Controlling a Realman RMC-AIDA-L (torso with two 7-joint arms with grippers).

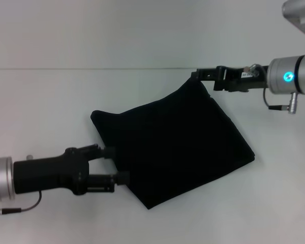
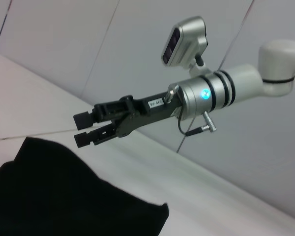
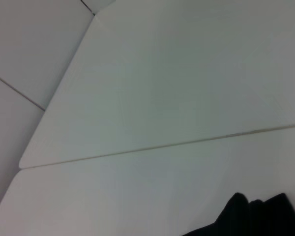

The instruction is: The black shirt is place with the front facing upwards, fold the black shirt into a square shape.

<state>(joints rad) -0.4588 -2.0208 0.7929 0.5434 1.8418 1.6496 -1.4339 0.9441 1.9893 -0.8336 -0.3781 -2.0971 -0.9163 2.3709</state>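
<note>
The black shirt (image 1: 175, 147) lies folded into a rough square, turned like a diamond, in the middle of the white table (image 1: 51, 101). No lettering shows on it. My left gripper (image 1: 116, 165) is open at the shirt's left edge, its fingertips well above the cloth. My right gripper (image 1: 194, 75) reaches in from the right, just above the shirt's far corner. In the left wrist view the right gripper (image 2: 81, 129) hangs over the black shirt (image 2: 64, 196), open, with nothing between its fingers. A corner of the black shirt (image 3: 255, 216) shows in the right wrist view.
The white table's far edge (image 1: 91, 68) meets a pale wall behind it. A seam (image 3: 152, 146) crosses the tabletop in the right wrist view. Bare table surrounds the shirt on all sides.
</note>
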